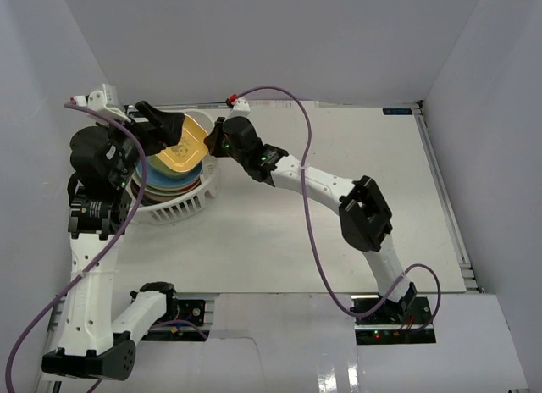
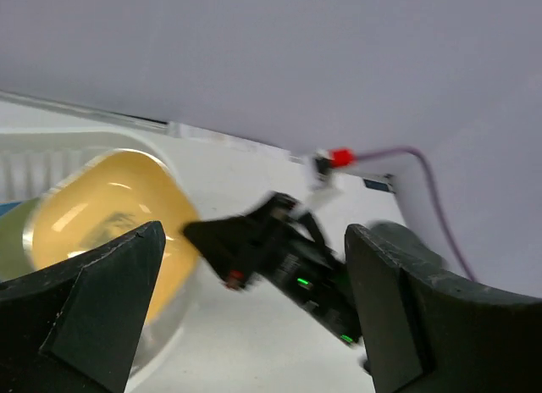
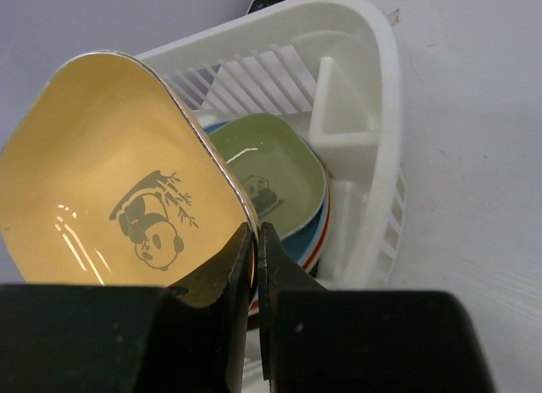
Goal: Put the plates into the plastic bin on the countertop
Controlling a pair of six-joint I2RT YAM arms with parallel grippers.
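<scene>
Worktop [image 1: 339, 198]: white, bare across its middle and right in the top view. White slotted plastic bin [image 1: 182, 210] sits toward the worktop's 10 o'clock corner and holds a stack of plates [image 1: 169, 183]. The top one is a green rounded-square plate [image 3: 271, 177] with a panda print; blue and red rims show beneath it. The yellow rounded-square plate [image 3: 110, 181] is glossy with a metallic-looking edge and a panda-and-bamboo print. It hangs tilted over the stack, apparently not yet resting on it. The right tool [image 3: 257, 249] reaches in from the bin's 3 o'clock, clenched on the yellow plate's rim. The tilt probably lets the plate clear the bin wall and slide down flat. The left tool [image 2: 254, 234] hovers at the bin's 10 o'clock, released and gripping nothing. Judged: placement step nearly done; lowering remains.
</scene>
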